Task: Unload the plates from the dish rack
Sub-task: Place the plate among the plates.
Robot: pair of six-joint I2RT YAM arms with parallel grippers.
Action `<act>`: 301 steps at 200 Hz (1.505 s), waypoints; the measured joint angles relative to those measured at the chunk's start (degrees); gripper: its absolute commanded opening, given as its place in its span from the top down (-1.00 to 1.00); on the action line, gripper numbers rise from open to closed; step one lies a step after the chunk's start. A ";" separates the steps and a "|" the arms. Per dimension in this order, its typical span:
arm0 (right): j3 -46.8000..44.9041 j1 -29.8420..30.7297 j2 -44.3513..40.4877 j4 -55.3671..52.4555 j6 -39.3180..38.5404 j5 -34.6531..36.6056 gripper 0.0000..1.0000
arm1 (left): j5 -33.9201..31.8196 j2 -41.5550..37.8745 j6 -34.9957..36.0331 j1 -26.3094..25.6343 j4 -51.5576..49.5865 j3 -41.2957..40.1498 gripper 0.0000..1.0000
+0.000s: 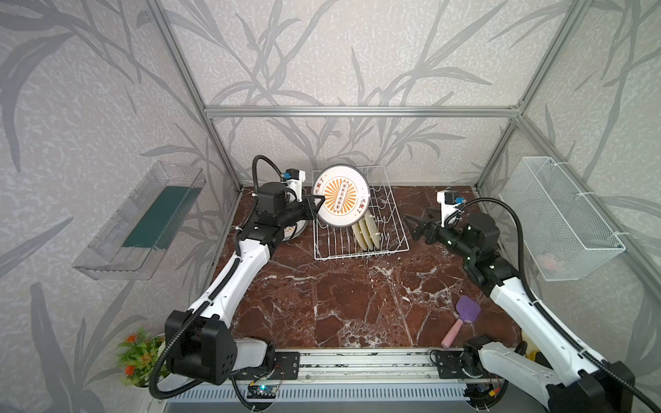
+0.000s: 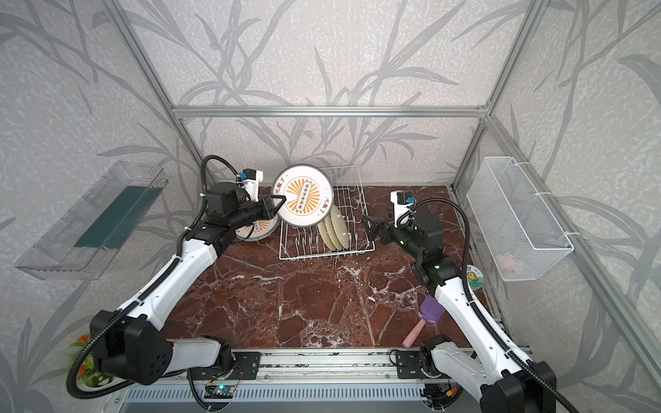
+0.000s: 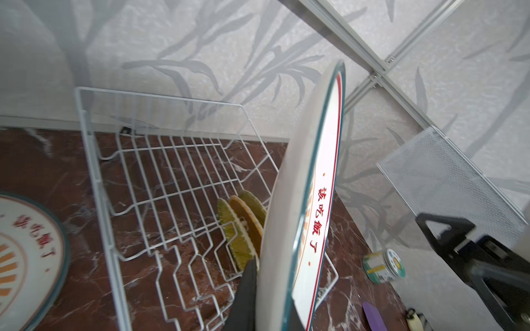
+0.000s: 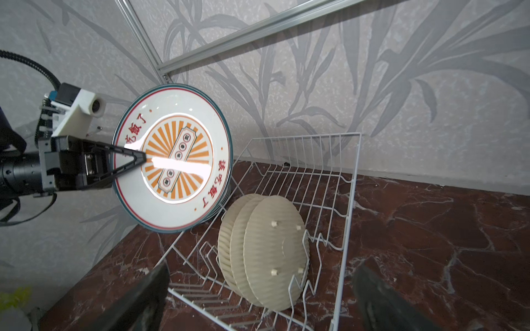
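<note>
Clamping the rim of a round white ceramic plate with an orange sunburst [image 1: 339,196], the left gripper [image 1: 317,204] has its jaws together on it in both top views. The glossy plate is upright, lifted above the left end of the rectangular white wire dish rack [image 1: 393,247]. Three smaller yellow ribbed plates [image 1: 366,232] stand on edge between the rack's tines. The right gripper [image 1: 415,223] hovers just beside the rack's right side, jaws spread wide and empty. In a top view, a stack of matching sunburst plates [image 2: 259,229] lies flat on the brown marble-patterned table [image 2: 304,304], beside the rack and partly under the left arm.

From the left wrist, the held plate [image 3: 304,200] appears edge-on — teal and red lines around its rim, red lettering on its face — with one black finger [image 3: 246,295] pressed against its plain back. The thin-wired rack [image 3: 94,172] and the yellow plates [image 3: 243,226] lie beyond.

From the right wrist, the right gripper's two black fingers [image 4: 143,301] stand far apart, touching nothing. Between them the yellow plates [image 4: 272,252] show ribbed backs with small pegs — all three leaning in the rack [image 4: 352,186]. The left gripper's [image 4: 137,157] triangular finger lies across the sunburst plate's [image 4: 177,172] shiny face.
</note>
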 measured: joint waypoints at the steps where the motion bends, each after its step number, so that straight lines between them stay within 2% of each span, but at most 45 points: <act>1: -0.09 0.04 -0.11 -0.09 -0.17 0.00 -0.98 | -0.15 -0.04 -0.09 0.09 -0.02 -0.04 1.00; 30: -3.28 2.95 -3.41 -2.84 -6.27 0.09 -0.98 | -7.50 -2.34 -4.28 4.85 -0.24 -2.95 1.00; 74: -5.14 6.58 -4.90 -5.38 -12.20 1.05 -0.98 | -13.35 -2.80 -10.91 12.35 -0.20 -8.26 1.00; 128: -5.14 6.82 -5.03 -6.23 -14.25 2.34 -0.98 | -17.44 -2.01 -15.82 16.31 0.96 -11.02 1.00; 205: -5.14 6.82 -5.27 -6.56 -13.92 2.93 -0.98 | -17.07 8.96 -17.77 20.48 3.61 -11.58 1.00; 268: -5.14 6.82 -4.42 -6.54 -13.22 2.93 -0.98 | -11.04 20.46 -22.29 23.17 13.70 -11.56 1.00; 301: -5.14 6.88 -4.42 -6.54 -13.27 2.95 -0.98 | -9.75 23.41 -23.50 23.87 16.26 -11.56 1.00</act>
